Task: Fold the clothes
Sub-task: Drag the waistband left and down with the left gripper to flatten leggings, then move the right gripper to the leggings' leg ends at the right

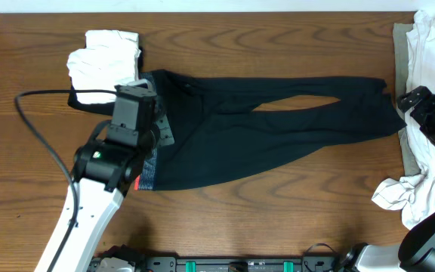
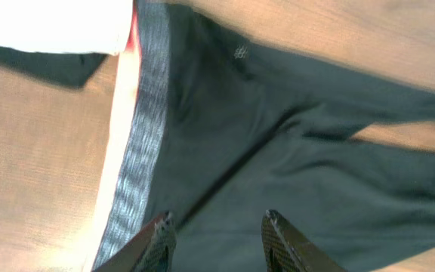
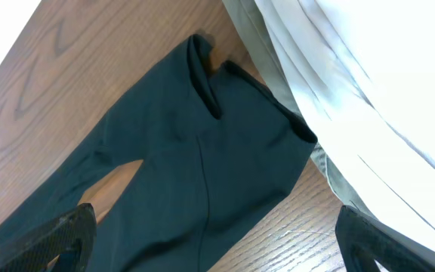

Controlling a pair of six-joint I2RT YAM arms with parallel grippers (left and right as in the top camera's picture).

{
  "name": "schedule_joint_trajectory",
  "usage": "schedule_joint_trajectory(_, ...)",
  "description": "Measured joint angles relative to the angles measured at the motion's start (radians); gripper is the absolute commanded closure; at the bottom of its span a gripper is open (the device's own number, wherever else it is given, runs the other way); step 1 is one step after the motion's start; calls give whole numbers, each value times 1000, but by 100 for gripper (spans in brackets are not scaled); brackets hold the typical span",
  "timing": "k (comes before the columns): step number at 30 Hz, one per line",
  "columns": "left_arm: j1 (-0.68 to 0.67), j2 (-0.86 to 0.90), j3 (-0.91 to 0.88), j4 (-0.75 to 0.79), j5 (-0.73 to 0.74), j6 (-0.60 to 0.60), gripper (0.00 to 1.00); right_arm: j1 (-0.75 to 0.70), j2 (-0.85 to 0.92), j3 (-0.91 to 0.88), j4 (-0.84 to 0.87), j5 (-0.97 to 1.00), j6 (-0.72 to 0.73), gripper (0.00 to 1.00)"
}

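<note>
Black leggings [image 1: 225, 143] lie flat across the surface [image 1: 278, 219], unfolded. Left hand [image 2: 219, 243], spread, hovers over the waistband [image 2: 138, 136]; right hand [image 3: 217, 245] gapes wide beside the cuffs [image 3: 202, 53]. Next, likely pinch both ends

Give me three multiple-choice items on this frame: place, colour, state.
1. Where is the folded white garment relative to the black leggings? A) on the ankle ends B) by the waistband end C) under the legs
2. The waistband is: A) blue B) yellow C) grey, edged red
3. The right gripper is: A) open, empty B) shut on the leggings C) shut on white cloth
Key: B, overhead shows it at the waistband end; C, the left wrist view shows grey with a red edge; A, its fingers stand wide apart.
</note>
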State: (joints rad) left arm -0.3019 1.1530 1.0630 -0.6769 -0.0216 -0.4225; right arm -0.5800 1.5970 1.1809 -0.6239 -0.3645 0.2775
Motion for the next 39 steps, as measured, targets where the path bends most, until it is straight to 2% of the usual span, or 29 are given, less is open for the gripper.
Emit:
schedule_joint_trajectory(2, 0, -3, 0, 32, 4, 1, 58, 0, 0, 0, 8, -8, 0, 1)
schedule_joint_trajectory(5, 0, 18, 0, 52, 12, 6, 49, 0, 0, 0, 11, -72, -5, 1)
schedule_joint_trajectory(7, 0, 40, 0, 53, 15, 6, 46, 0, 0, 0, 23, -149, -39, 13)
schedule_joint_trajectory(11, 0, 66, 0, 54, 14, 19, 41, 6, -1, 11, 20, -247, -98, 21)
schedule_joint_trajectory(13, 0, 68, 0, 59, 14, 40, 30, 28, -1, 39, -3, -249, -127, 26)
schedule_joint_trajectory(14, 0, 68, 0, 65, 14, 48, 18, 45, -1, 59, -11, -243, -137, 29)
schedule_joint_trajectory(16, 0, 68, 0, 76, 7, 58, 13, 101, -1, 117, -27, -207, -158, 37)
schedule_joint_trajectory(17, 0, 68, 0, 76, 3, 61, 2, 136, -1, 150, -34, -176, -168, 42)
schedule_joint_trajectory(23, 0, 68, 0, 76, -9, 65, 2, 298, -7, 234, -36, 64, -245, 55)
schedule_joint_trajectory(26, 0, 68, 0, 76, -9, 65, 2, 314, -2, 234, -38, 154, -271, 66)
schedule_joint_trajectory(31, 0, 68, 0, 76, -9, 65, 2, 305, 52, 234, -31, 203, -309, 67)
schedule_joint_trajectory(39, 0, 68, 0, 75, -9, 65, 2, 287, 282, 234, 21, 214, -329, 67)
